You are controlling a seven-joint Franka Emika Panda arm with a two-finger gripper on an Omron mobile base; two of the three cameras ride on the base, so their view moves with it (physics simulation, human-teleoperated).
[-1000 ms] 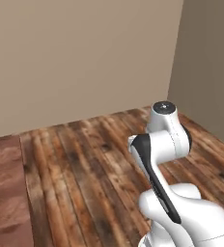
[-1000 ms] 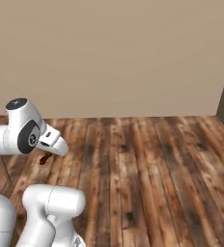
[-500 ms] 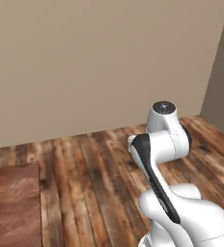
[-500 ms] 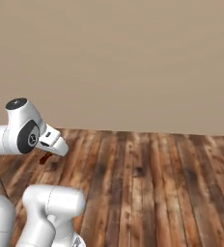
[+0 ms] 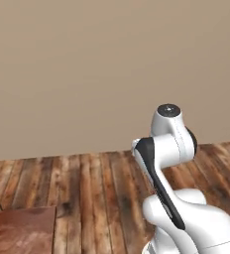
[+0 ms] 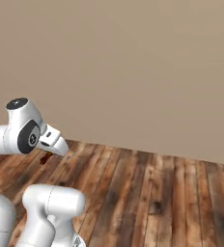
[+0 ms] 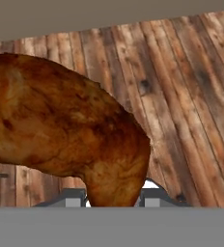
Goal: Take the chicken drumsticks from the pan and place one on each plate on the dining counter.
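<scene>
Clamped on a darker reddish-brown cooked chicken drumstick (image 7: 65, 130), the jaws of the two-finger gripper (image 7: 113, 197) press its narrow lower end from both sides, their grey finger tips (image 7: 155, 197) showing just beside the meat in the hand view. That drumstick bulks up and away from the fingers, carried in the air above a floor of worn brown wooden planks (image 7: 181, 87). From the right base view the white arm's hand (image 6: 50, 141) is raised over the same plank floor, with a small dark reddish bit (image 6: 46, 158) just under it. A corner of the glossy reddish-brown dining counter (image 5: 18, 230) lies on the plank floor's near left side in the left base view, well apart from the arm.
</scene>
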